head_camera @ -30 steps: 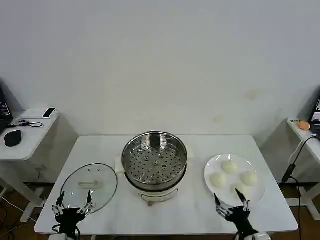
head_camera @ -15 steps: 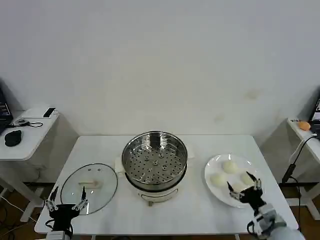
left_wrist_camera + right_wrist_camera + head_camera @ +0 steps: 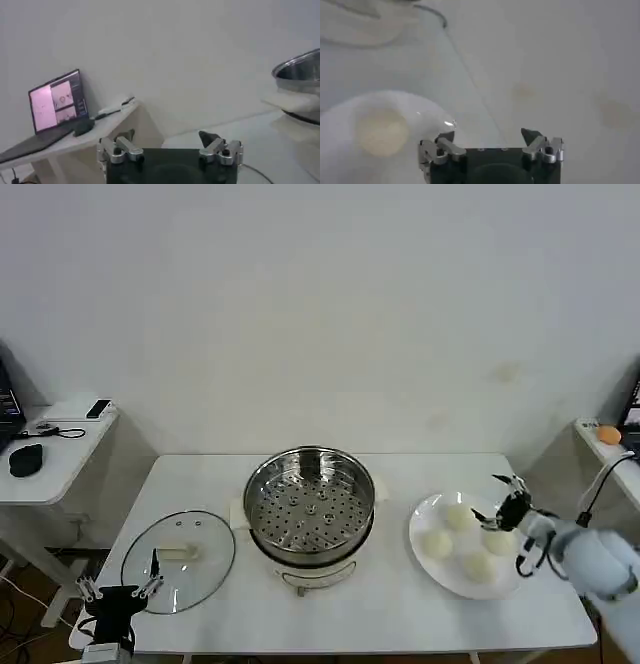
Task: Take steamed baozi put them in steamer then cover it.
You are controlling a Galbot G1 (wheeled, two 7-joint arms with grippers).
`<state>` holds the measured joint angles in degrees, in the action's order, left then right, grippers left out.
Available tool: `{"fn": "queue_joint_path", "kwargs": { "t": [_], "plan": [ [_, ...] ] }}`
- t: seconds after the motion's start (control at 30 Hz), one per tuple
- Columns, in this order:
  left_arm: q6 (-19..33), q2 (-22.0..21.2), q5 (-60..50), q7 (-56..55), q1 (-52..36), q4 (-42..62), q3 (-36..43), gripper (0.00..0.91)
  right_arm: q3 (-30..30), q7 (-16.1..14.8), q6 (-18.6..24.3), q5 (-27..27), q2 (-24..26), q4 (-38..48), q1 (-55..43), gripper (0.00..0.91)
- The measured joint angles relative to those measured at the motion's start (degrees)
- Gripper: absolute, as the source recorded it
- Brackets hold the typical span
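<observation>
My right gripper [image 3: 503, 502] has swung over the plate's [image 3: 428, 512] steamed baozi [image 3: 497, 540], jaws spread, ready to descend; the left gripper [image 3: 118, 592] waits, released.

Baozi [image 3: 437, 543]: cream-white, plain. Plate [image 3: 424, 521]: white. Steamer [image 3: 309, 505]: shiny silver steel, tray dotted with round holes, cream-white base. Lid [image 3: 178, 561]: clear glass, cream handle. Surface [image 3: 390, 604]: white. Left gripper [image 3: 118, 594], right gripper [image 3: 498, 501]: black with silver fingers. Wall: off-white, faint brownish stains.

Right gripper [image 3: 501, 504] has swung up from the table's front edge, now spread above the flat white plate [image 3: 432, 513]; left gripper [image 3: 118, 591] has risen slightly.
</observation>
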<state>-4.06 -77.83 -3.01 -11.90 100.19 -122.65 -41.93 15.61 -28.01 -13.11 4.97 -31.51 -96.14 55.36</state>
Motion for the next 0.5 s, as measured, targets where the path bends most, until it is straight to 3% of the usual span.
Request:
{"fn": "queue_joint_path", "kwargs": {
  "t": [0.23, 0.5],
  "plan": [
    [0.0, 0.4, -0.2, 0.1, -0.4, 0.2, -0.7, 0.907, -18.6, -11.5, 0.0, -0.1, 3.8, 6.6, -17.3, 0.907],
    [-0.2, 1.5, -0.6, 0.8, -0.4, 0.1, -1.6, 0.907, -36.0, -18.0, -0.7, -0.9, 4.4, 13.0, -33.1, 0.907]
  ]
}}
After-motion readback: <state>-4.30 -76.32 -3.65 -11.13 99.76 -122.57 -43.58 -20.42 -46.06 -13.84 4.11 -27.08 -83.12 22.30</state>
